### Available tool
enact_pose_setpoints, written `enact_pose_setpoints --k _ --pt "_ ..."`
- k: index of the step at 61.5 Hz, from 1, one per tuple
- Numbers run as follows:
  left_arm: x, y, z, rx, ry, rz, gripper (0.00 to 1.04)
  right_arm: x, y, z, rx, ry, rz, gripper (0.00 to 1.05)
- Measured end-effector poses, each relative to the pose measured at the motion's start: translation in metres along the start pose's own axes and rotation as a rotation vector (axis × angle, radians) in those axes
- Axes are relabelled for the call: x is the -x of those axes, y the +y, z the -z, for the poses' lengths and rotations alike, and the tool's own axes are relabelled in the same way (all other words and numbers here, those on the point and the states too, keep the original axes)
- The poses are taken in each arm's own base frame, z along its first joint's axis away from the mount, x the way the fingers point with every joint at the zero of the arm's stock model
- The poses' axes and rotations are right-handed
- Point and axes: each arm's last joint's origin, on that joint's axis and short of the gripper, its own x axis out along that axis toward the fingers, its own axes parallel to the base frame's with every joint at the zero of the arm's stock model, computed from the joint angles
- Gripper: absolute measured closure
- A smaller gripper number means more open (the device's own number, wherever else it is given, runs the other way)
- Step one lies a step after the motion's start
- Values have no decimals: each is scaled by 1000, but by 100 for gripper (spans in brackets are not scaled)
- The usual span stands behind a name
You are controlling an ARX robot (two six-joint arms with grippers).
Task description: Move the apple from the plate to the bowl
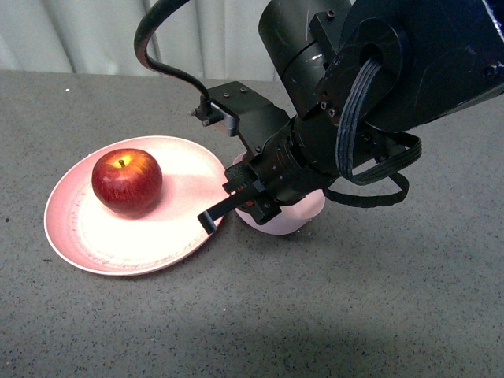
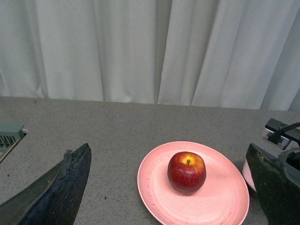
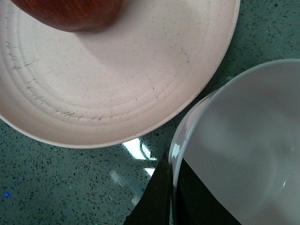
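The apple (image 1: 127, 181) rests on the plate (image 1: 79, 236), ungrasped. The bowl (image 1: 293, 221) stands just beside the plate's right edge. The right claw (image 1: 235, 214) hangs over that edge, and it is closed on the bowl's rim. The left claw (image 2: 168, 149) is spread wide and empty, short of the plate. Judged step: placing the bowl beside the plate. The next move calls for the right claw to let go of the bowl's rim and draw back.

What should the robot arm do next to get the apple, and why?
Probably open the right end effector to let go of the bowl and move it away. The apple sits on the plate, nothing holds it, and that end effector still holds the bowl's rim at the plate's edge, short of the apple.
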Motion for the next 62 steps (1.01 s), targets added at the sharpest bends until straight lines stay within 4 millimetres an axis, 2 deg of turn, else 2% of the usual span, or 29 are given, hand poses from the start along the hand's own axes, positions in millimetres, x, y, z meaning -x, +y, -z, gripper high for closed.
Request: enact_pose_setpoints --k 3,7,22,32,35,38,49,58,62 --pt "0 0 0 0 0 0 7 0 0 0 -1 1 0 102" --pt "0 0 0 0 0 0 7 -1 -1 0 -4 0 -1 86" --pt "0 0 0 0 0 0 7 7 -5 8 -29 -65 15 51" --pt "0 0 0 0 0 0 7 35 -9 7 -63 -229 104 26" --pt "0 0 0 0 0 0 7 46 -11 6 -65 -286 147 19" --pt "0 0 0 0 0 0 7 67 -13 9 -83 -383 230 8" --pt "0 0 0 0 0 0 7 111 -19 32 -126 -583 463 9" --pt "0 0 0 0 0 0 7 141 -21 51 -202 -666 560 9" --pt "0 0 0 0 0 0 7 153 -20 66 -249 -804 736 20"
